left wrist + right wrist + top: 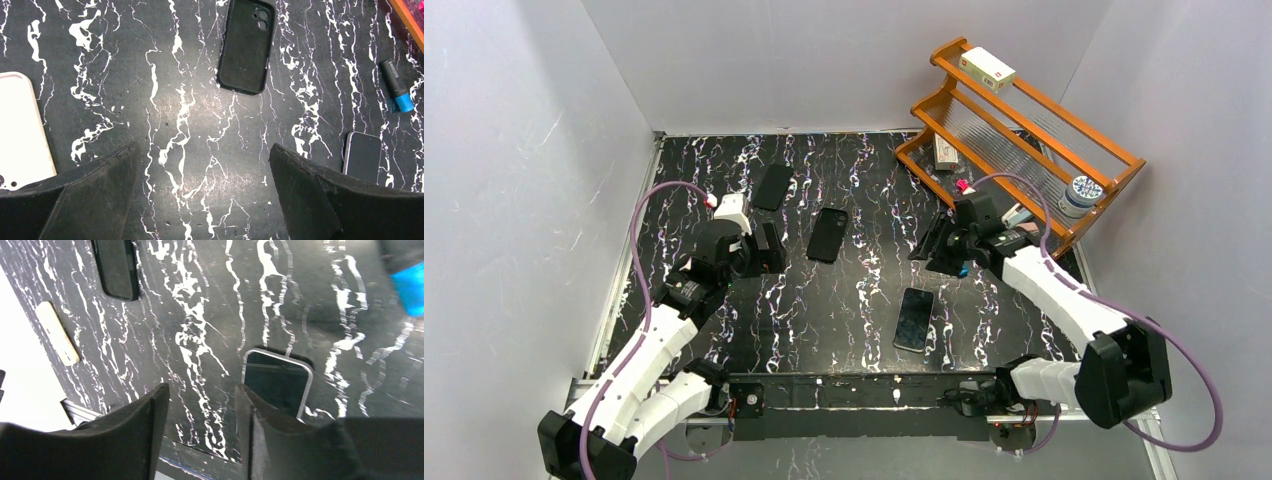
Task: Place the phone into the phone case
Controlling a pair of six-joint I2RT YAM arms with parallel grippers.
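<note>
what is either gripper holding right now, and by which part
Nothing. The left gripper and right gripper are both open and empty; the phone lies on the table.

White arm links (649, 350), black joints (1124, 375), purple cables (635, 235), matte black fingers (90, 200).

The worktop (854, 300) is a smooth black sheet, marble-patterned with white veins, and has a dull sheen where the light pools. The phone case (246, 47) looks like matt black rubbery plastic and takes no glare. The phone (276, 382) has a glossy glass face and a bright, metal-looking rim. The left arm's fingers (320, 200) are matt black, slightly rough and ragged at the edges. The rack (1074, 120) is orange-brown wood with a varnished shine.
</note>
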